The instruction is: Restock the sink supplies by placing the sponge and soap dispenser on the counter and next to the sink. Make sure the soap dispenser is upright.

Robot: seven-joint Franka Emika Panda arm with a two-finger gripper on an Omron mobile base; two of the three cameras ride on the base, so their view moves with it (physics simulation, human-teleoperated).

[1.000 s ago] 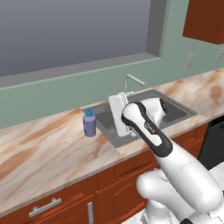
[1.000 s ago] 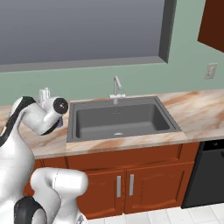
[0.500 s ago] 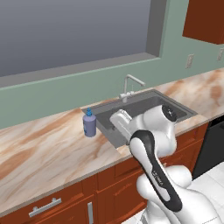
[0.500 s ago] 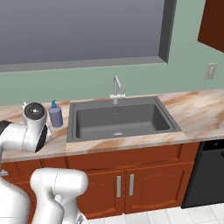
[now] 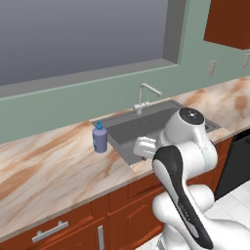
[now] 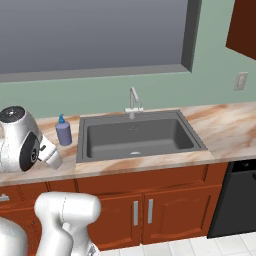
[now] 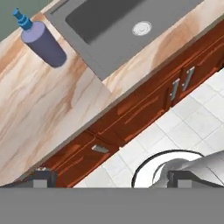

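In the left base view, the soap dispenser (image 5: pixel 99 138) stands upright on the marbled bench (image 5: pixel 53 171), just beside the left rim of the steel sink (image 5: pixel 141 131). The curved faucet (image 5: pixel 145 95) rises at the sink's back edge. The white arm (image 5: pixel 180 161) folds over the front edge of the bench, its elbow before the sink's right half.

In the right base view, the soap dispenser (image 6: pixel 63 131) again stands upright on the bench (image 6: pixel 230 127), close to the sink's (image 6: pixel 137 136) left rim, with the faucet (image 6: pixel 133 101) behind the basin. The arm (image 6: pixel 22 145) sits low at the left, in front of the bench and apart from the bottle.

In the hand view, the two dark fingertips (image 7: pixel 43 178) of the jaws (image 7: pixel 113 179) stand wide apart at the bottom edge, released, with nothing between them and nothing touched. They hang over the red-brown cabinet fronts (image 7: pixel 140 109) and the tiled floor (image 7: pixel 192 127). The soap dispenser (image 7: pixel 43 43) sits on the bench (image 7: pixel 39 105) beside the sink (image 7: pixel 113 22), well away from the jaws.
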